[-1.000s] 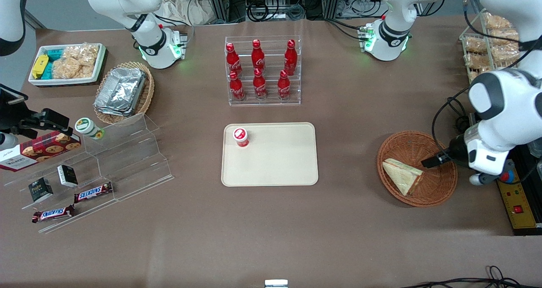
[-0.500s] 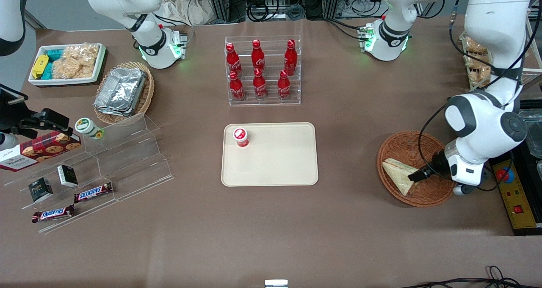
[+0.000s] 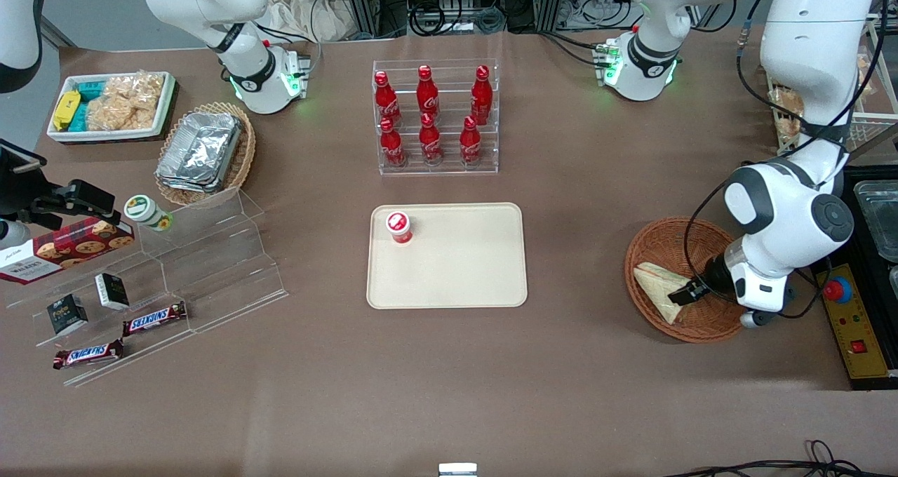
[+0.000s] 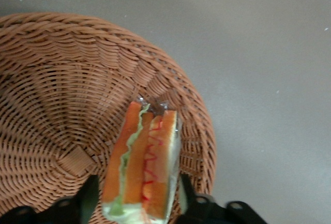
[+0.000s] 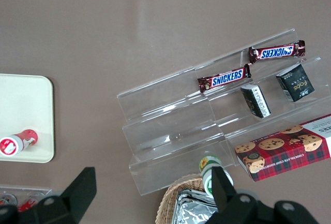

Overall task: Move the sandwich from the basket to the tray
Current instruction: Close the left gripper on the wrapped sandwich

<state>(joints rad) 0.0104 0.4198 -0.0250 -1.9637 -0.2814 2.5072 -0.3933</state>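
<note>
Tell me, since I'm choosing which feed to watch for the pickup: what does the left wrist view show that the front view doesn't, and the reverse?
Only the left wrist view shows the sandwich's cut edge, orange-red and green filling, with a finger on each side of it.

Only the front view shows the tray with a red-capped bottle on it, and that the sandwich lies in the part of the basket nearer the tray.

Both show the sandwich in the basket, with the gripper open at it.
</note>
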